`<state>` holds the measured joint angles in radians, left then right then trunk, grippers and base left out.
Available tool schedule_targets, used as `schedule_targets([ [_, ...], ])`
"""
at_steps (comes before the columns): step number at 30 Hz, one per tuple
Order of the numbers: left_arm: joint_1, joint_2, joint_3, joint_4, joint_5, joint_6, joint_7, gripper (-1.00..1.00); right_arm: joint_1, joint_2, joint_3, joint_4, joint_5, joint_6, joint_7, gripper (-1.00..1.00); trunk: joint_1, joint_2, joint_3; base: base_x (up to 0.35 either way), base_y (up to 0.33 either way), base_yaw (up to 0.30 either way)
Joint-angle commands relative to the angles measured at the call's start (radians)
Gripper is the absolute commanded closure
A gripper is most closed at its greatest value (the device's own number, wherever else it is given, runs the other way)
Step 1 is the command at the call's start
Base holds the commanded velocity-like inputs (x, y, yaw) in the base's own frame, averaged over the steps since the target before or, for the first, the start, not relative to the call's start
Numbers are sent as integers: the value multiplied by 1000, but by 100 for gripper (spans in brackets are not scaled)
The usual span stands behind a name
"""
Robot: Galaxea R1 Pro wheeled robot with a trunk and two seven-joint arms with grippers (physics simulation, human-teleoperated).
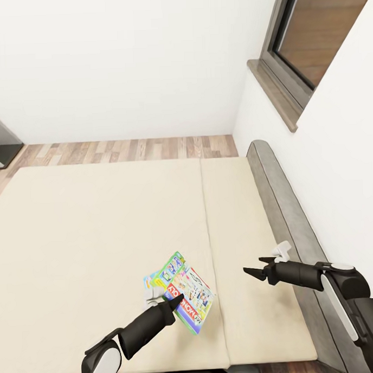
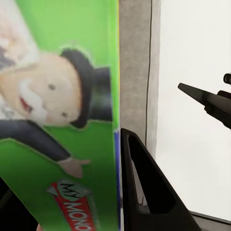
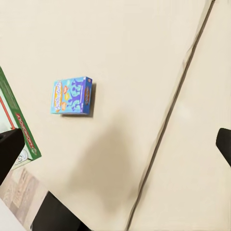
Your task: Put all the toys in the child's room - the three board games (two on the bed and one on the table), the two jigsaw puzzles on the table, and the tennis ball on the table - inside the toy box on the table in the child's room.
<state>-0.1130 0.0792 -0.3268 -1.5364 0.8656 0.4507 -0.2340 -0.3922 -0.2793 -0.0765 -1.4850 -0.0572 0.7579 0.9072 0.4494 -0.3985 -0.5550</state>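
Note:
Over the beige bed (image 1: 90, 228), my left gripper (image 1: 172, 302) is shut on a white-green board game (image 1: 187, 292), held tilted above the mattress. Up close, that box's green cartoon face (image 2: 57, 96) sits against one left finger (image 2: 144, 192). A mostly blue board game (image 3: 72, 96) lies flat on the mattress (image 3: 144, 57), below and apart from my right gripper (image 3: 115, 144). The right gripper (image 1: 253, 265) hovers open and empty over the bed, near the headboard. The held box's edge (image 3: 14, 125) appears beside it. The toy box and the table are out of view.
A dark grey headboard (image 1: 285, 215) runs along the bed's right side against a white wall. A window with a dark sill (image 1: 289, 57) is above it. Wood-plank floor (image 1: 125, 150) lies beyond the bed, and dark furniture (image 1: 0, 143) stands at the far left.

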Motion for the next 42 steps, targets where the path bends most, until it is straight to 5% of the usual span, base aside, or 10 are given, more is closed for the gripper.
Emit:
schedule_targets([
  [1,0,1,0,-1,7,5,0,100,-1,0,-1,-1,-6,8,0,-100,1,-2,0,0,0,0],
  [42,5,2,1,-17,7,5,1,100,1,-5,-1,-8,-6,9,1,-100,1,-2,63,0,0,0],
])
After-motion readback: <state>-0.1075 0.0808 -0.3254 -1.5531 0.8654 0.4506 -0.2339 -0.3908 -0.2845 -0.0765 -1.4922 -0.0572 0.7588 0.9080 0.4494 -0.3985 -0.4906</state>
